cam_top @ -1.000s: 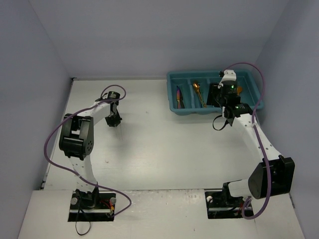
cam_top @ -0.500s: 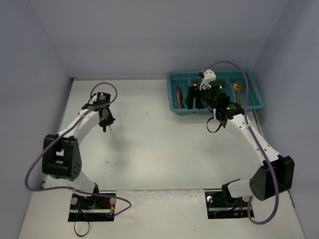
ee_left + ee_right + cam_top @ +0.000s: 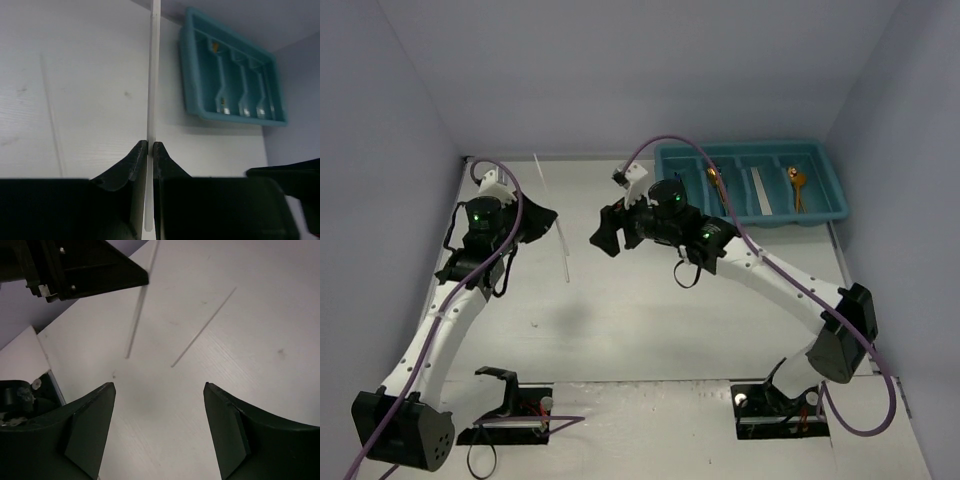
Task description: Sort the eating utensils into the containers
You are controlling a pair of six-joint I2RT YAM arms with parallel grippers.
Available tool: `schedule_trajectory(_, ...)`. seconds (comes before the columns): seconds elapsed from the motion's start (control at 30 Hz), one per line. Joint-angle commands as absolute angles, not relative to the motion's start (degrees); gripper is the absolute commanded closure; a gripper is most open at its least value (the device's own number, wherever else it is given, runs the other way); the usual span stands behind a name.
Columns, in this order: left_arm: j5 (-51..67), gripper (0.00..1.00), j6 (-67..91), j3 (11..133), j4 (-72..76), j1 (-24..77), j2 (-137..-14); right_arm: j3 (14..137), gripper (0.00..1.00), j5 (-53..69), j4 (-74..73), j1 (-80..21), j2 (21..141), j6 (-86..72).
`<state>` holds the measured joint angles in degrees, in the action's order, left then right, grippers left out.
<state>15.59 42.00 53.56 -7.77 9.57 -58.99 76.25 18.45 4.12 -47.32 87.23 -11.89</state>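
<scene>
A: Start big. What's on the counter (image 3: 650,300)?

B: The tray (image 3: 790,215) sits at the far right corner. Both arms are out over the middle, well apart from it.

A: And the hands?

B: The left hand (image 3: 150,145) is pinched tight on a white chopstick (image 3: 152,75), gripped nearer its middle, with the long free part sticking out ahead, above the counter. The right hand (image 3: 159,386) is spread wide and holds nothing. It faces the left one from the tray side, near it but not touching.

A: So which step is this?

B: I'd judge a hand-over. The stick is up, and the tray looks a long way off for the left arm. Next, the right hand would need to line its jaws across the free length and close there, before the left lets go. The stick is very thin, so a slightly skewed grip could let it swivel or slip.

A: What's in the tray?

B: A gold spoon (image 3: 715,178), a gold fork (image 3: 797,183) and, in the slot between them, a white piece (image 3: 757,190) I can't identify.

A: Anything hidden?

B: From above, the right arm (image 3: 770,270) covers the tray's left compartments. The left wrist view shows the stick's near end below the fingertips. The right wrist view shows two faint lines. One I take for the stick, the other for a second chopstick on the counter, though I can't be sure.
</scene>
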Motion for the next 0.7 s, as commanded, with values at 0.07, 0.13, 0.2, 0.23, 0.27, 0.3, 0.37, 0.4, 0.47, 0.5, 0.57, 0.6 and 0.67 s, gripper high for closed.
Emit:
schedule_trajectory(0.07,23.47,1.00,47.03,53.63,5.19,11.58,-54.89,77.99,0.33,19.11,19.33,-51.50,89.84,-19.31)
schedule_trajectory(0.13,23.90,1.00,47.44,53.45,5.77,12.01,-54.33,78.37,0.34,18.84,20.51,-52.09,91.23,-20.18)
schedule_trajectory(0.2,23.91,1.00,47.64,53.45,5.87,12.52,-54.00,78.86,0.35,18.49,20.94,-52.61,92.26,-20.68)
schedule_trajectory(0.23,23.91,1.00,47.53,53.34,5.94,12.82,-53.86,78.82,0.36,18.10,21.41,-52.75,92.52,-20.84)
schedule_trajectory(0.27,23.86,1.00,47.41,53.14,6.05,13.12,-53.79,78.75,0.37,17.63,21.89,-52.84,92.75,-20.94)
schedule_trajectory(0.3,23.75,1.00,47.30,52.87,6.21,13.40,-53.79,78.75,0.38,17.14,22.34,-52.90,93.03,-21.00)
schedule_trajectory(0.37,23.90,1.00,47.68,52.26,7.13,13.58,-53.81,78.77,0.42,16.38,22.76,-52.91,93.70,-21.13)
schedule_trajectory(0.4,23.91,1.00,47.78,52.15,7.39,13.68,-53.86,78.82,0.46,16.03,22.96,-52.91,93.96,-21.24)
schedule_trajectory(0.47,23.83,1.00,47.53,51.98,7.47,13.93,-54.09,78.77,0.57,15.48,23.17,-52.91,93.90,-21.13)
schedule_trajectory(0.5,23.82,1.00,47.38,51.89,7.47,14.00,-54.22,78.69,0.63,15.10,23.23,-52.91,93.78,-21.07)
schedule_trajectory(0.57,23.78,1.00,47.09,51.66,7.47,14.06,-54.51,78.47,0.76,14.26,23.29,-52.91,93.50,-20.90)
schedule_trajectory(0.6,23.73,1.00,46.94,51.51,7.47,14.06,-54.67,78.31,0.81,13.89,23.29,-52.91,93.34,-20.74)
schedule_trajectory(0.67,23.37,1.00,46.50,51.04,7.56,14.14,-54.96,77.68,0.93,12.87,23.20,-52.91,92.87,-20.60)
